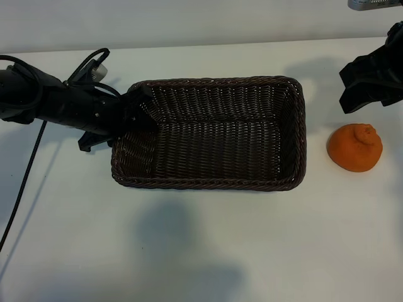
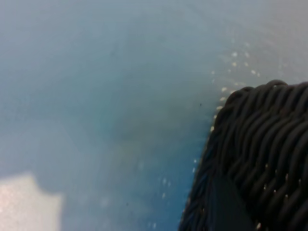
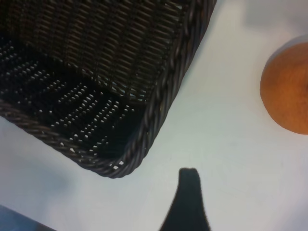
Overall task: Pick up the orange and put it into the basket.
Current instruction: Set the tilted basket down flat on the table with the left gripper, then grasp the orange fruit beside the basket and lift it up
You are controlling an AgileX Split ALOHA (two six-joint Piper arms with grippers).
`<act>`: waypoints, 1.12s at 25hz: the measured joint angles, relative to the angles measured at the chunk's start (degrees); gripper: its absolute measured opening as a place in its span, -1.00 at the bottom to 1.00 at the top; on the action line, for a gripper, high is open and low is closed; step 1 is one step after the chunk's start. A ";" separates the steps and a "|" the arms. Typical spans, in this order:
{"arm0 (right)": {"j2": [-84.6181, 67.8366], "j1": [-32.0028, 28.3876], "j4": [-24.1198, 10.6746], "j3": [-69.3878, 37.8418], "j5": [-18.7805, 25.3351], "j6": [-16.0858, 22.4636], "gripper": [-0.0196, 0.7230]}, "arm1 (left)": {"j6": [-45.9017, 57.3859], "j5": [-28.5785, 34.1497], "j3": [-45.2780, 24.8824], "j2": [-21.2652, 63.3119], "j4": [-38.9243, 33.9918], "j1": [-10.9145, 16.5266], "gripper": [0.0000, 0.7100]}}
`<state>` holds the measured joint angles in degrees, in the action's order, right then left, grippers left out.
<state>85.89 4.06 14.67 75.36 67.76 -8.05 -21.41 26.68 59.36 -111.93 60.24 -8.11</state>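
Note:
The orange (image 1: 354, 148) sits on the white table to the right of the basket (image 1: 296, 126), stem knob up; part of the orange (image 3: 288, 91) also shows in the right wrist view. My right gripper (image 1: 350, 85) hangs open just behind the orange, apart from it, with one fingertip (image 3: 188, 175) showing over bare table. The dark brown wicker basket is empty. My left gripper (image 1: 137, 117) is at the basket's left wall, half open at the rim, with one finger (image 2: 231, 204) lying against the weave (image 2: 269, 134).
The white table (image 1: 201, 251) extends in front of the basket and round the orange. The left arm's cable (image 1: 25, 170) trails over the table at far left. The table's back edge runs behind the basket.

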 joint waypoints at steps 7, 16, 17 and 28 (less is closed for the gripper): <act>0.00 0.00 0.00 0.00 0.00 0.00 0.59 | 0.24 1.77 0.00 0.00 -0.25 0.00 0.28; 0.00 0.00 0.00 0.00 0.00 0.00 0.59 | -0.30 3.41 0.05 1.85 -0.31 0.00 0.96; 0.00 0.00 0.00 0.00 0.00 0.00 0.59 | -0.30 3.34 0.05 2.68 -0.59 0.00 0.94; 0.00 0.00 0.00 0.00 0.41 0.00 0.59 | 13.65 5.97 0.11 11.40 -18.88 0.00 0.88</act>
<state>85.89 4.06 14.67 75.36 68.17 -8.05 -7.76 32.66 59.47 -100.53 41.37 -8.11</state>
